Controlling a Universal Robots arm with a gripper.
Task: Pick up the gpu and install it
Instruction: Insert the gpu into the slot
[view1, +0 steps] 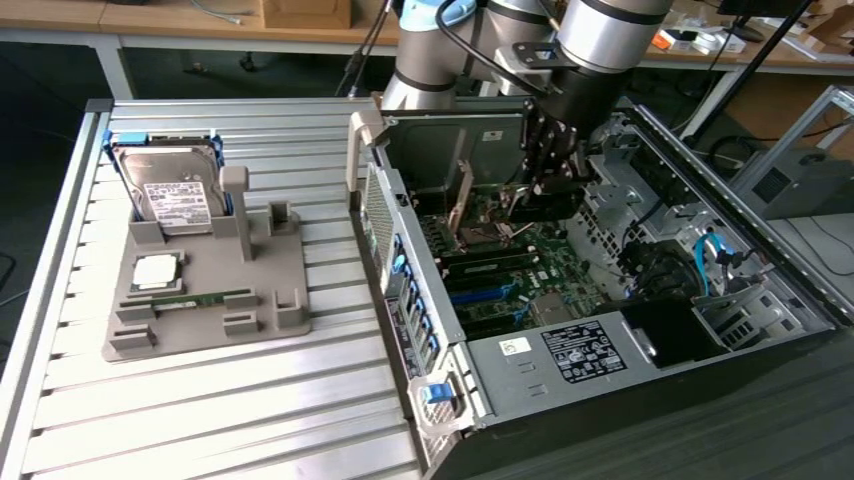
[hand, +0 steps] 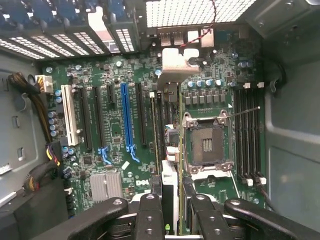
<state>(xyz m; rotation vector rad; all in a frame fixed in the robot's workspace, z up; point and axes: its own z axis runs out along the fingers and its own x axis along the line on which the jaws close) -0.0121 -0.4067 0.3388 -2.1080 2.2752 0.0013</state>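
Open grey metal tower PC case lies on its side, green motherboard exposed. Thin flat gpu, silvery end bracket, stands edge-on over the expansion slots beside the CPU socket. Black gripper pinches it.

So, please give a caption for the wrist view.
Claw gripping the gpu edge-on over the motherboard, beside the CPU socket.
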